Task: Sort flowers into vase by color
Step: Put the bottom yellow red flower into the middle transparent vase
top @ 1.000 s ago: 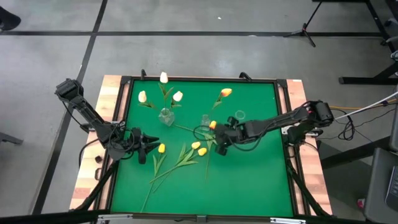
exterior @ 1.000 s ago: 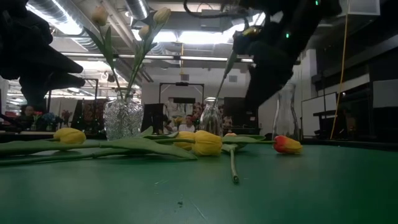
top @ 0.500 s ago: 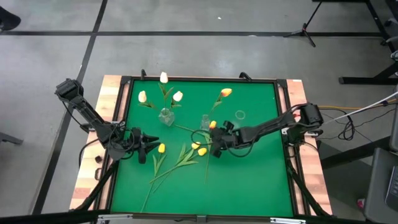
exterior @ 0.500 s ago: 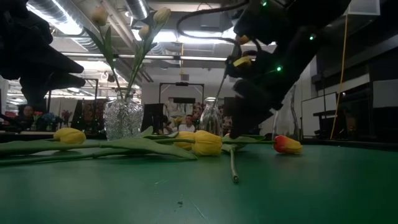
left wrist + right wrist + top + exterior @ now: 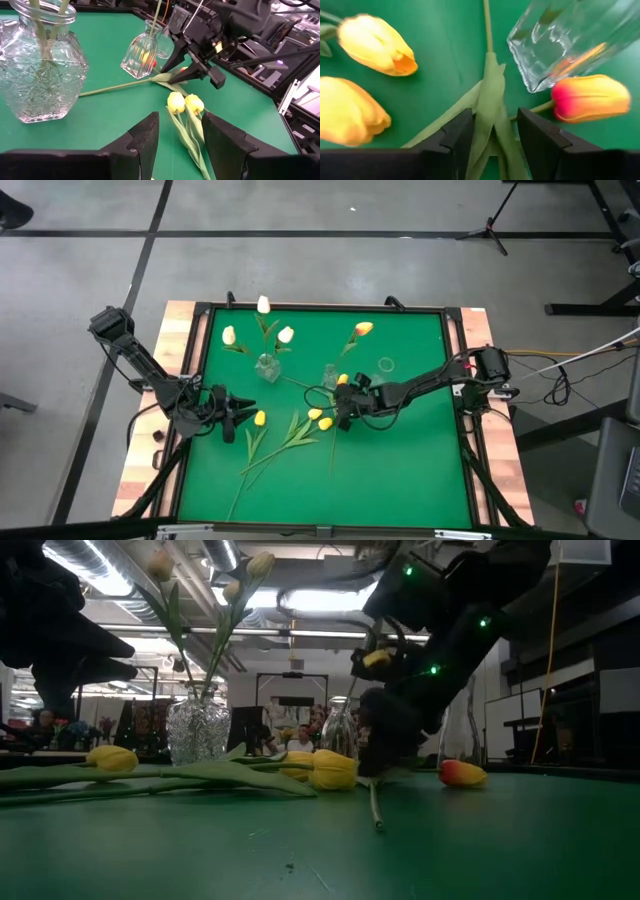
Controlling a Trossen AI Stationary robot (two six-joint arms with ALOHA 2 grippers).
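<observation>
Three white tulips [image 5: 263, 305] stand in a cut-glass vase [image 5: 267, 366]. An orange tulip [image 5: 363, 328] stands in a small bottle vase [image 5: 330, 373]. Two yellow tulips [image 5: 377, 45] and one orange-red tulip [image 5: 590, 97] lie on the green mat with crossing stems. My right gripper [image 5: 494, 114] is open and low over the mat, with a finger on either side of a green leaf and stem [image 5: 490, 95]. My left gripper [image 5: 235, 412] waits open beside another lying yellow tulip [image 5: 260, 418].
A third clear vase [image 5: 386, 365] stands toward the right of the bottle vase. Long stems and leaves [image 5: 285, 442] spread toward the near edge. The bottle vase [image 5: 570, 35] is close beside my right gripper. A raised frame [image 5: 455, 430] borders the mat.
My right gripper has moved toward the table's left and near edge and come down, from beside the clear vase to low over the stems by the lying yellow tulips. The flowers have stayed put.
</observation>
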